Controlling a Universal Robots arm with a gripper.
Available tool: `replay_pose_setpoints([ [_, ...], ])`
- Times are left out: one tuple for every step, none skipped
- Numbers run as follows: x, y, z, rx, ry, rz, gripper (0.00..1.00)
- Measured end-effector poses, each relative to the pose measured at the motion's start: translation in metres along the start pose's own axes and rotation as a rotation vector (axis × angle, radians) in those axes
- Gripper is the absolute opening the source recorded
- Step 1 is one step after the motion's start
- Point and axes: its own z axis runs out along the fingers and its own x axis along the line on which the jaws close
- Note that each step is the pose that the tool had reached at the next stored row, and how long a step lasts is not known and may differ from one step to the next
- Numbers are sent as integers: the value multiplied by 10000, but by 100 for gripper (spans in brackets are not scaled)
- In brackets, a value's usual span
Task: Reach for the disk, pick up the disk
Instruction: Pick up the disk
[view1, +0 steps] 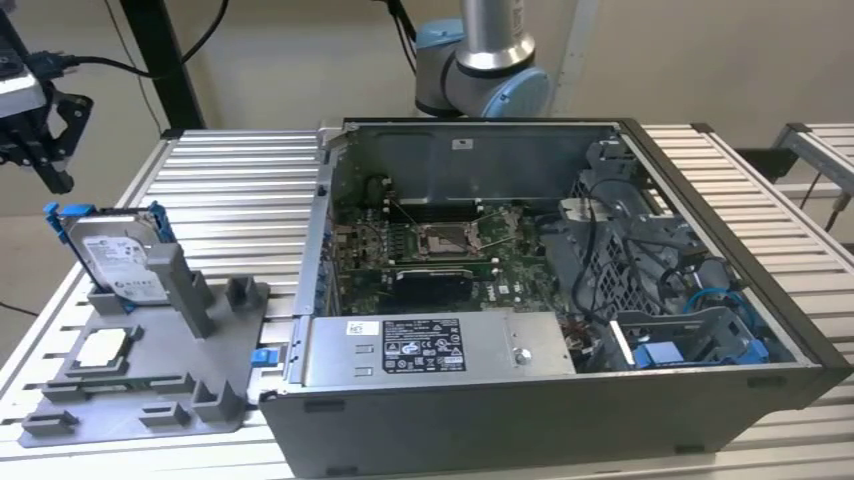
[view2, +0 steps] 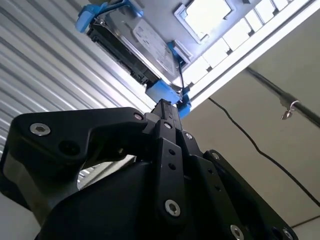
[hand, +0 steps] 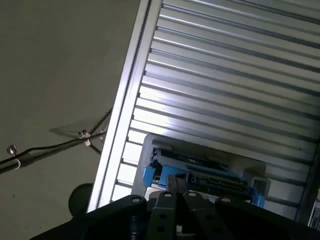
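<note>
One flat, rectangular, silver-grey metal disk (view1: 118, 252), white-labelled and framed by a blue plastic bracket, stands on edge in a slot of a grey plastic holder block (view1: 187, 300) near the table corner at the exterior view's left. Stood upright like this, its top edge and bracket ears are free, probably so it can be taken from above. The black gripper (view1: 51, 150) hangs above it, offset toward the exterior view's left, apart from it and carrying nothing. It is clenched shut. The second wrist view has the disk (view2: 135, 37) beyond the gripper (view2: 167, 107), bracket end nearest, so the approach looks aligned with it. A small square silver chip (view1: 104, 348) lies flat on the same block. The surface is a ribbed aluminium table (view1: 240, 190). A dark grey open computer case (view1: 534, 420) takes up its middle, circuit board exposed. The arm's grey-and-blue base joint (view1: 487, 85) sits behind the case. The room has a pale floor (hand: 50, 60) with a thin dark cable (hand: 55, 145) trailing across it.
</note>
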Motion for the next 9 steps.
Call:
replay_pose_setpoints([
  [0,0,0,0,7,-189,0],
  [0,0,0,0,14,-369,0],
  [0,0,0,0,21,-543,0],
  [0,0,0,0,28,-728,0],
  [0,0,0,0,35,-907,0],
  [0,0,0,0,41,-1099,0],
  [0,0,0,0,49,-1267,0],
  [0,0,0,0,56,-1458,0],
  [0,0,0,0,62,-1643,0],
])
